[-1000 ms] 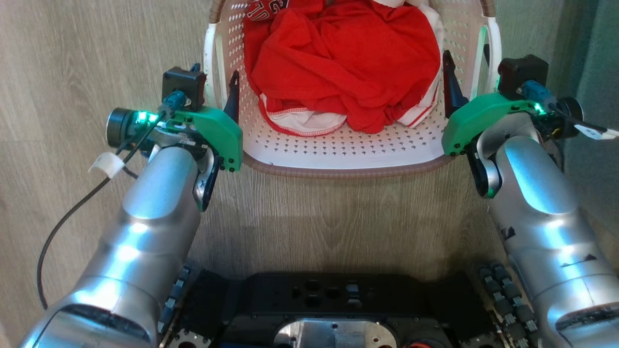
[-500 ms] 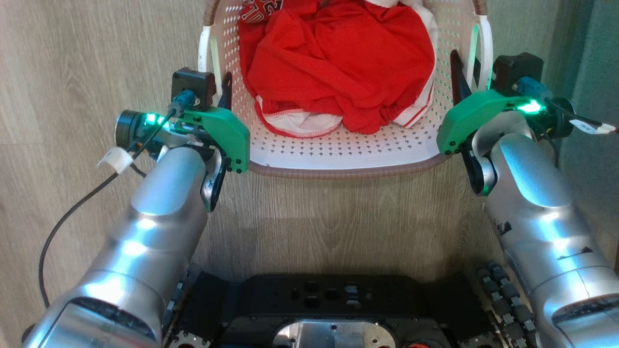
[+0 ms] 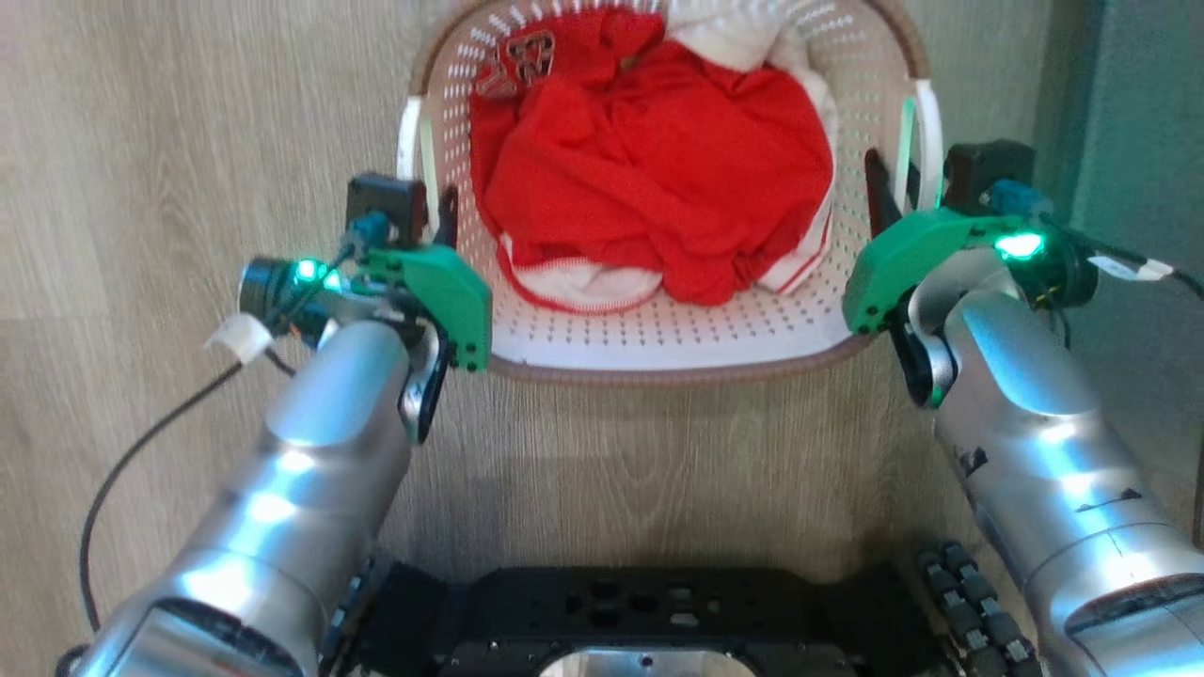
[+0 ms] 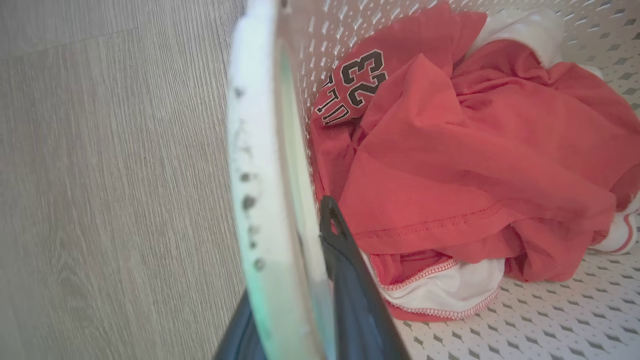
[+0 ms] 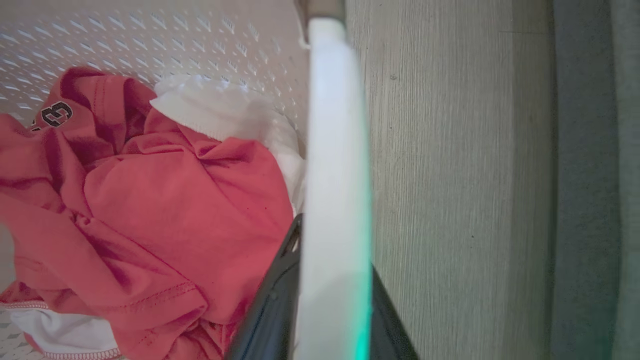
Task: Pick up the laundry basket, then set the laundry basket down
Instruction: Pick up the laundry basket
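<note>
My left gripper [image 3: 433, 205] is clamped on the white left handle [image 4: 255, 175]: one dark finger sits inside the wall and the other outside. My right gripper [image 3: 903, 183] grips the right handle [image 5: 335, 175] the same way. Between them the laundry basket [image 3: 677, 369] sits level, straight ahead of my base, with its opening facing up and its near rim towards me. Its longer span seems to run side to side, handle to handle, but the frame crops the far rim. A crumpled red shirt [image 3: 658, 179] and a white garment [image 3: 724, 28] lie inside. I cannot tell whether the basket touches the wooden floor [image 3: 188, 141].
</note>
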Robot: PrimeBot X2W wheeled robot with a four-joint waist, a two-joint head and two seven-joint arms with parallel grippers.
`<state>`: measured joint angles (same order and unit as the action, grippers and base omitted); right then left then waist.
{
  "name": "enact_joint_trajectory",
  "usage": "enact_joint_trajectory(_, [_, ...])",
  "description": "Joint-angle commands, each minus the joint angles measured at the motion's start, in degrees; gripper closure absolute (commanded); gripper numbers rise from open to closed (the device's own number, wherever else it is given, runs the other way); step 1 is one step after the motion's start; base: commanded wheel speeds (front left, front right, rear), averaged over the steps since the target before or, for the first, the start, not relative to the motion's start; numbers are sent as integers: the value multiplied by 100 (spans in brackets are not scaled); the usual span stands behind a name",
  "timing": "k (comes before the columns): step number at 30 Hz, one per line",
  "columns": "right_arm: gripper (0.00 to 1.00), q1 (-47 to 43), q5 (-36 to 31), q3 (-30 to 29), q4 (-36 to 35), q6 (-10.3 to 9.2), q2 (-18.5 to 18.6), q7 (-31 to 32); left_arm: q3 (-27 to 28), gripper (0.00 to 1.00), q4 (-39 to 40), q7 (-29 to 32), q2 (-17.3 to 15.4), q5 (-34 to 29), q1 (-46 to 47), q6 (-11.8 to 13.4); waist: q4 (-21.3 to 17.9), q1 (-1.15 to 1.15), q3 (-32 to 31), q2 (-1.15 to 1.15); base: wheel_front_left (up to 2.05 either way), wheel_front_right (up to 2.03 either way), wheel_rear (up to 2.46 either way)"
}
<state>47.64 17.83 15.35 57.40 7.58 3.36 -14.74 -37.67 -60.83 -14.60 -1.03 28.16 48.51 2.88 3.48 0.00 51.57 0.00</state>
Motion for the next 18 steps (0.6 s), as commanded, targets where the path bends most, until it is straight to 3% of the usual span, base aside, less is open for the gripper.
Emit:
enact_joint_trajectory(1, [100, -332, -8, 153, 25, -9, -48, -26, 53, 100, 17, -40, -185, -1, -211, 9, -23, 0, -155, 0, 0, 0, 0])
enact_joint_trajectory(9, [100, -478, 608, 669, 717, -9, -48, 28, -208, 100, -345, -39, -185, 266, -642, -123, -108, 0, -993, 0, 0, 0, 0])
enact_joint_trajectory(18, [100, -723, 1330, 1452, 1086, -9, -48, 531, -581, 100, -758, 278, -185, 753, -1024, -344, -161, 0, -1990, 0, 0, 0, 0])
